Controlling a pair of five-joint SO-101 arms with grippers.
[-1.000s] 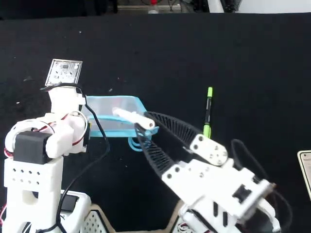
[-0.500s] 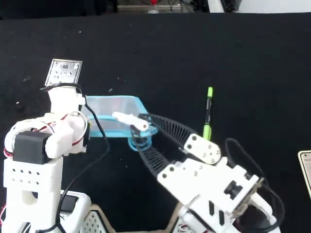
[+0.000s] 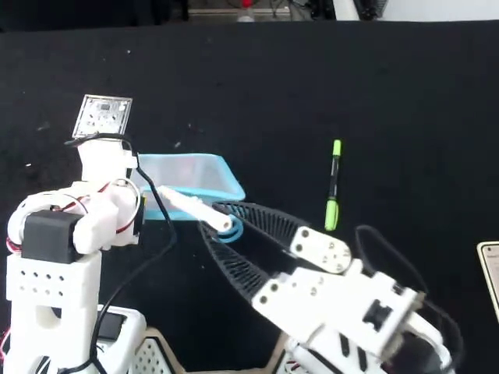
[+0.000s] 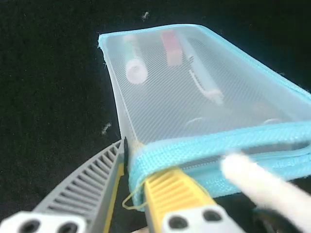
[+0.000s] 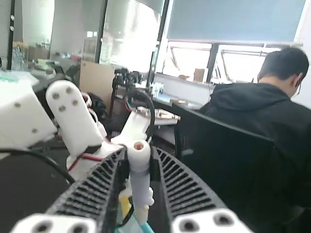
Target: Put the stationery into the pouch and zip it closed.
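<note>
The light blue mesh pouch lies left of centre, and through its mesh I see a white pen and a red item inside. My left gripper is shut on the pouch's zipper-edge corner, with the left arm above it. My right gripper, with black ribbed fingers, is shut on a white pen at the pouch's near edge. That white pen stands between the fingers, and shows blurred beside the zipper. A green pen lies on the black table to the right.
A square circuit board is mounted on the left arm's far end. A card sits at the table's right edge. The black table stretches open behind and to the right of the pouch.
My right gripper has carried the white pen left and nearer, from above the pouch's right end down to its near edge. The left arm has kept still.
</note>
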